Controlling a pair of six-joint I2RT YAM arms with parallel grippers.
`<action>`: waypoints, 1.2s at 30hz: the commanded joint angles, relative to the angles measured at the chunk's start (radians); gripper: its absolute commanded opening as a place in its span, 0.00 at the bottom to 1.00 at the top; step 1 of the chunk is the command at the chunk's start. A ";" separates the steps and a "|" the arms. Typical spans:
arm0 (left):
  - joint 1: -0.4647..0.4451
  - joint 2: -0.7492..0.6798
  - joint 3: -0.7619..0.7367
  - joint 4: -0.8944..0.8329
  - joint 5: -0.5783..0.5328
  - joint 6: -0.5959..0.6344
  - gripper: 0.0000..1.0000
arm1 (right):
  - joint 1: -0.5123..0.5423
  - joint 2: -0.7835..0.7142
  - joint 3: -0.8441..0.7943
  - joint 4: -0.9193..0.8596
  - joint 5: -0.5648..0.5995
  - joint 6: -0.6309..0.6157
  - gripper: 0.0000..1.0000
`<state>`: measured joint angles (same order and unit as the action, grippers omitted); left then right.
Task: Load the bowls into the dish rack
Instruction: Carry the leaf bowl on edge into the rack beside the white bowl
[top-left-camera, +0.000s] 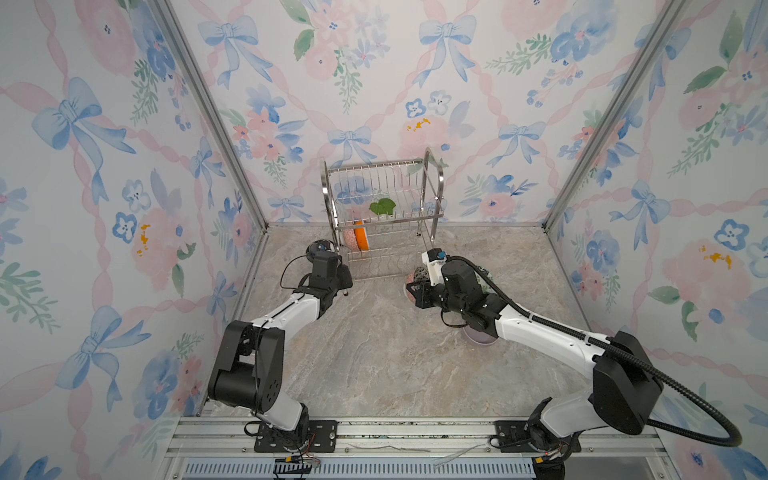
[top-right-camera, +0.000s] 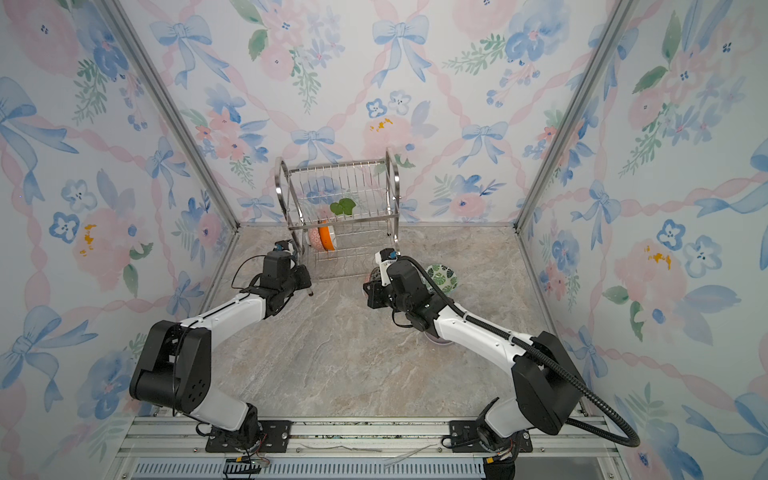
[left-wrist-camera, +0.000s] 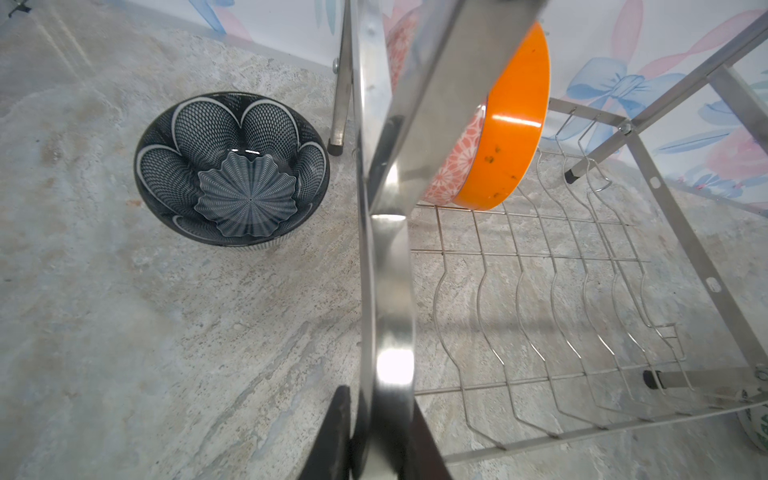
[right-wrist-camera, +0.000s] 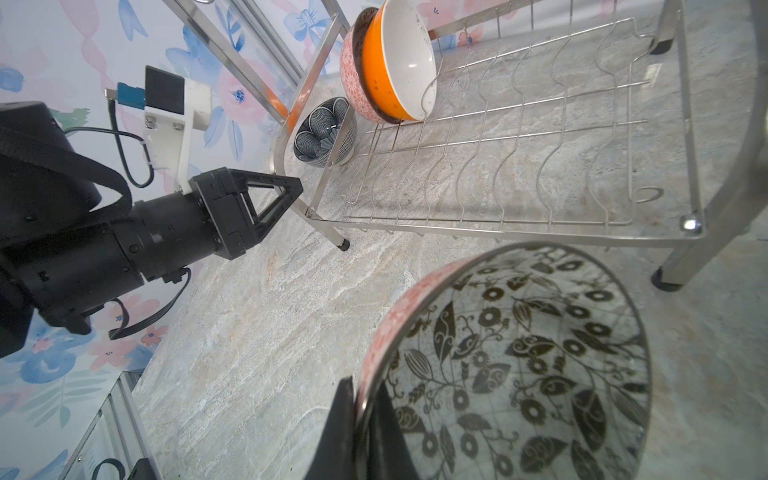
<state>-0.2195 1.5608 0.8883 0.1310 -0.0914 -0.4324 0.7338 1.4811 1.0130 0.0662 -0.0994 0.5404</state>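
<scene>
Holding the black-and-white floral bowl (right-wrist-camera: 519, 353) by its rim in the right gripper (right-wrist-camera: 361, 407), jaws clamped across its wall, just in front of the dish rack (right-wrist-camera: 519, 228) near the empty end of its lower shelf. Likely next: forward over the front rail, rim turned in line with the wire slots, toward the orange bowl (right-wrist-camera: 399, 62) at the far end. Gripping that rack with the left gripper (left-wrist-camera: 384, 415), jaws closed on its side frame.

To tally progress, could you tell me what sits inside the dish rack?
On its lower shelf, two bowls on edge: an orange bowl nested in a pink-patterned bowl, whose inside is mostly covered.
</scene>
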 joint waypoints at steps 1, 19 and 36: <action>-0.001 0.032 0.031 0.000 0.013 -0.017 0.06 | -0.008 -0.045 0.010 0.060 -0.016 0.009 0.00; -0.113 -0.010 -0.018 0.006 -0.060 0.140 0.00 | -0.057 -0.084 -0.082 0.231 -0.073 0.050 0.00; -0.132 -0.209 -0.234 0.080 -0.041 0.172 0.00 | -0.073 0.051 -0.093 0.499 -0.167 0.074 0.00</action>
<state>-0.3408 1.3529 0.6640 0.1875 -0.1741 -0.3126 0.6701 1.4860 0.9043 0.4065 -0.2325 0.6033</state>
